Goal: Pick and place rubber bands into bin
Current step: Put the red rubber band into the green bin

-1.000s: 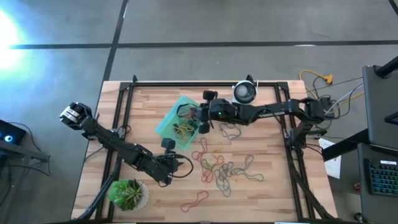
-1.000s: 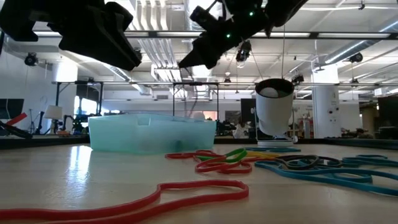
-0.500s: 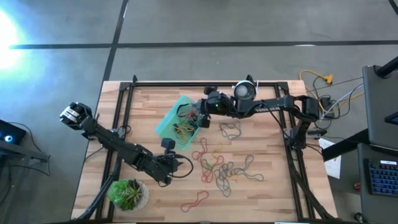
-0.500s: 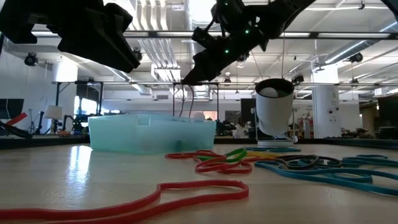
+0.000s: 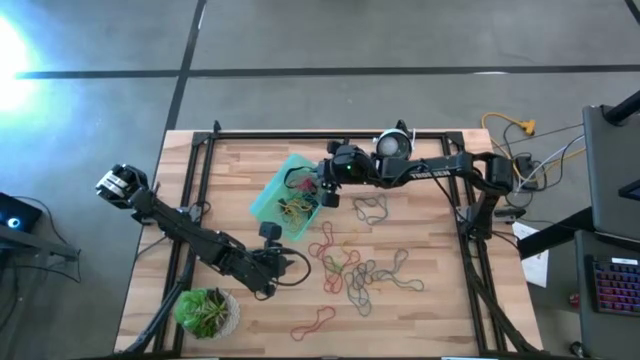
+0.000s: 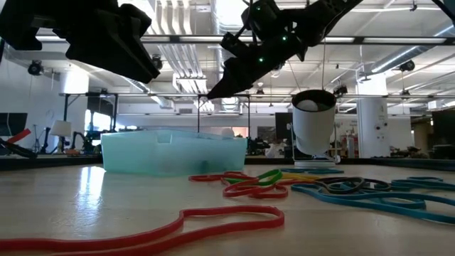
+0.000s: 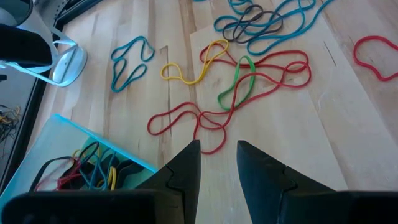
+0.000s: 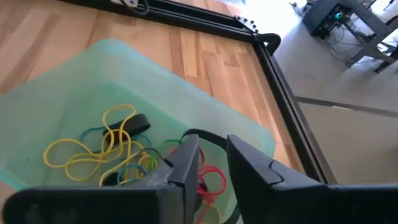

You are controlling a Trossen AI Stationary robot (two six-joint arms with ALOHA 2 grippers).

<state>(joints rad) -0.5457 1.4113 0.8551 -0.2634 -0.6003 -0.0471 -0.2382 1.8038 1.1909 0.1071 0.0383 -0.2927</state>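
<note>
Both arms matte black, jointed segments. Right arm (image 5: 430, 175): small green light near wrist. Left arm (image 5: 190, 235): silver-white motor block at base, thin black cable looped near wrist. Each hand w/ two dark, flat, tapered fingers (image 7: 186, 168).

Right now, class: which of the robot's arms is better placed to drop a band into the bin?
The right arm. The right gripper hangs over the bin; the left gripper is held well above bare wood, away from it.
</note>
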